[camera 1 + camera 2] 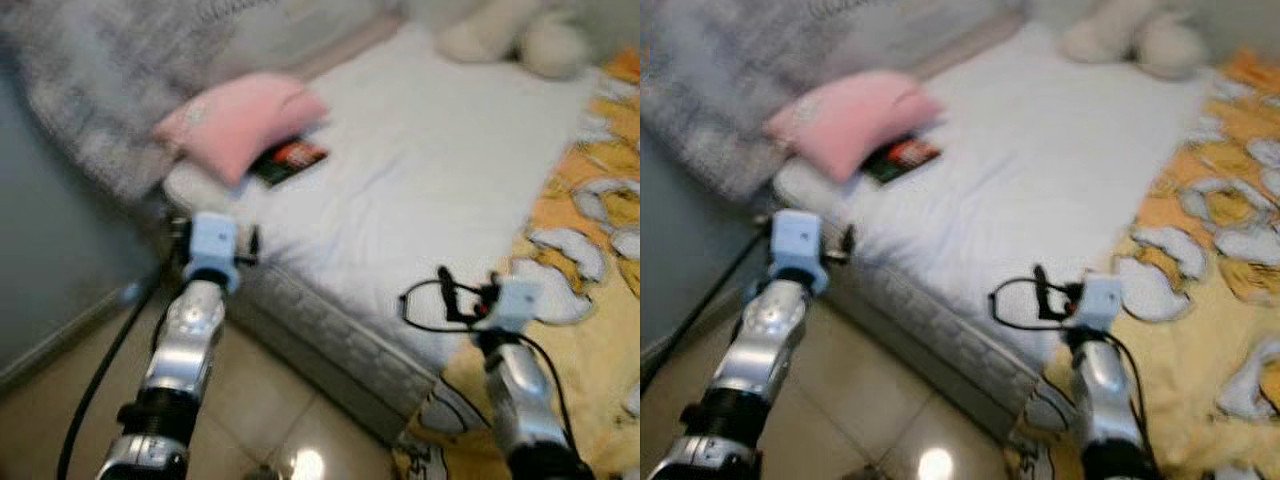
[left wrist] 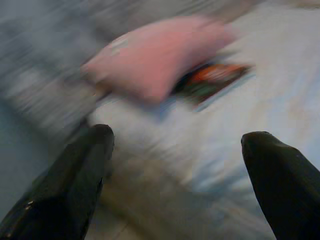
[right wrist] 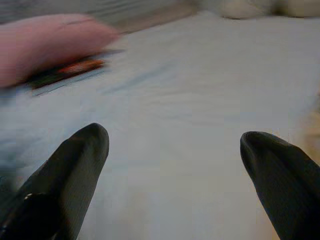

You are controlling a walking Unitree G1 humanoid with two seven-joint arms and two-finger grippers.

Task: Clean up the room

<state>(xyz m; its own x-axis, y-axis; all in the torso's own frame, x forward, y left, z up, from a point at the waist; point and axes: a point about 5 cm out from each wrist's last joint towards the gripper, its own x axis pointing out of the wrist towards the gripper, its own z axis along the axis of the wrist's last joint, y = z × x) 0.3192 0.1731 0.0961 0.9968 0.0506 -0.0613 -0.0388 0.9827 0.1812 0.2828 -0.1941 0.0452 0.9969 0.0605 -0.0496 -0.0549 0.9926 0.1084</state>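
- Dark flat book with a red-and-orange cover (image 1: 290, 160), lying on the white bed sheet (image 1: 430, 170), partly tucked under the soft pink pillow (image 1: 240, 122); ahead of the left gripper (image 2: 177, 137), well apart from its black fingers (image 2: 80, 175).
- Same book (image 3: 65, 71) ahead of the right gripper (image 3: 175, 137) and off toward the robot's left, also well apart.
- Left gripper spread wide, grasping nothing, raised near the bed's corner and the grey quilted mattress edge (image 1: 330, 335).
- Right gripper spread wide too, nothing between its fingers (image 3: 70, 170), held over the white sheet close to the bed's near edge.
- Yellow-orange blanket with white patches (image 1: 590, 300) just beside the right arm, on its outer side.
- Cream plush toy (image 1: 510, 35) far ahead of the right gripper, at the far end of the bed.
- Fuzzy grey blanket (image 1: 90, 80) beyond the pink pillow, ahead of the left gripper.
- Beige tiled floor (image 1: 260, 420) below the left arm; all views blurred.
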